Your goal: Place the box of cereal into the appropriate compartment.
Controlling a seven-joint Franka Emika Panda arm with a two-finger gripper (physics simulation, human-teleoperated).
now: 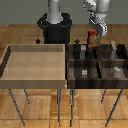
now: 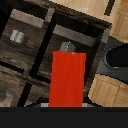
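light wood tray on exterior view's left, dark compartment bin just beside it (both on thin legs); small grey blocks inside bin.

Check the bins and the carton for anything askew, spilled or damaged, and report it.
Nothing stands out. The box of cereal hangs upright in the tool above the dark compartment bin, the light wooden tray sits level, and nothing looks spilled or broken.
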